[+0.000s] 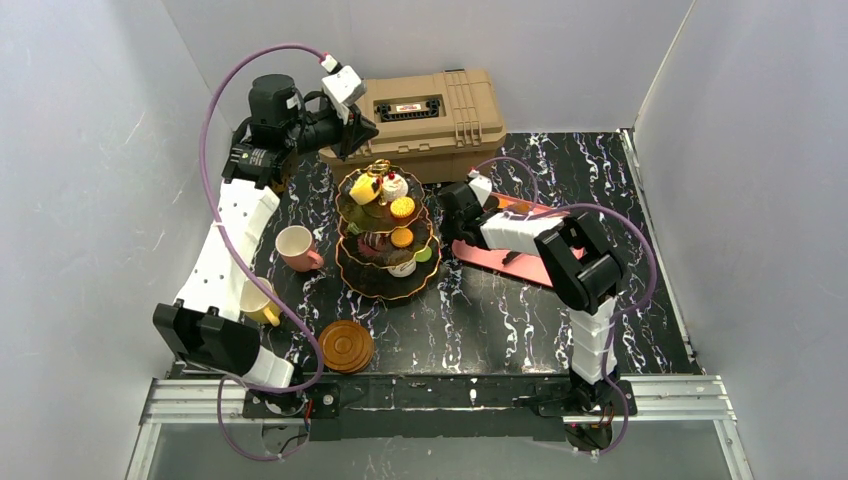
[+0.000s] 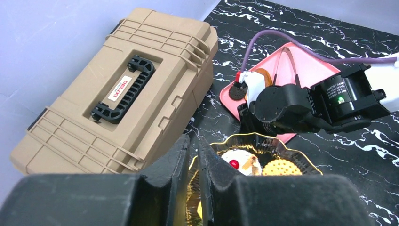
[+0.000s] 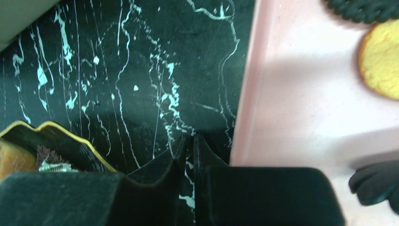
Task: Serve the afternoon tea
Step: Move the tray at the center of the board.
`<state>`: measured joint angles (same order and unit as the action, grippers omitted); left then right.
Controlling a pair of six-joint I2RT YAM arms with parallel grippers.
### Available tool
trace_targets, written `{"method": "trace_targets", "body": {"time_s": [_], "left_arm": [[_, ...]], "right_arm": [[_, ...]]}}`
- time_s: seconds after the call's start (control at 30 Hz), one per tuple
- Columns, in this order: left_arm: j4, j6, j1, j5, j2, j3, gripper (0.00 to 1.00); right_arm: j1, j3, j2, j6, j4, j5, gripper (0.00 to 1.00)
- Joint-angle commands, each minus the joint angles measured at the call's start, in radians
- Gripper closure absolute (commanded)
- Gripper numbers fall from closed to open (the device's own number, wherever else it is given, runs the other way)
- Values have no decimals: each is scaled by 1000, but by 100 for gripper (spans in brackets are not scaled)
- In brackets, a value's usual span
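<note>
The three-tier black stand (image 1: 388, 240) with gold rims stands mid-table, loaded with small pastries. My left gripper (image 1: 364, 131) is shut and empty, just behind and above the stand's gold top ring (image 1: 379, 167). In the left wrist view the gripper (image 2: 193, 139) sits over the top tier (image 2: 282, 147), with a cream pastry (image 2: 237, 162) and a yellow biscuit (image 2: 281, 168) in view. My right gripper (image 1: 452, 206) is shut and empty, low over the table between the stand and a pink tray (image 1: 520, 262). A pink cup (image 1: 296, 247), a yellow cup (image 1: 258, 302) and brown saucers (image 1: 346, 346) sit at the left.
The tan toolbox (image 1: 430, 115) stands at the back, right behind the stand, and also shows in the left wrist view (image 2: 117, 94). The pink tray (image 3: 306, 94) holds a yellow cookie (image 3: 380, 61) and a dark one (image 3: 367, 7). The stand's bottom rim (image 3: 56, 136) lies left of the right gripper (image 3: 188, 139).
</note>
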<state>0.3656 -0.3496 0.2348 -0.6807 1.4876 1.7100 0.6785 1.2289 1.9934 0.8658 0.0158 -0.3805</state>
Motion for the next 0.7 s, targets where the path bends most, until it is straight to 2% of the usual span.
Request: {"method": "trace_targets", "body": {"time_s": [0.0, 0.2, 0.4, 0.5, 0.67], "left_arm": [[-4, -6, 1, -19, -1, 29, 90], [30, -5, 5, -46, -18, 3, 90], [55, -9, 11, -59, -31, -17, 99], [67, -22, 15, -60, -36, -28, 100], [83, -30, 26, -64, -29, -23, 100]], "right_arm": [[-53, -1, 15, 29, 2, 8, 84], [-128, -108, -81, -7, -2, -2, 87], [-186, -161, -175, -83, -46, -27, 87], [-218, -189, -220, -107, -61, -32, 87], [-235, -212, -321, -135, -61, -12, 83]]}}
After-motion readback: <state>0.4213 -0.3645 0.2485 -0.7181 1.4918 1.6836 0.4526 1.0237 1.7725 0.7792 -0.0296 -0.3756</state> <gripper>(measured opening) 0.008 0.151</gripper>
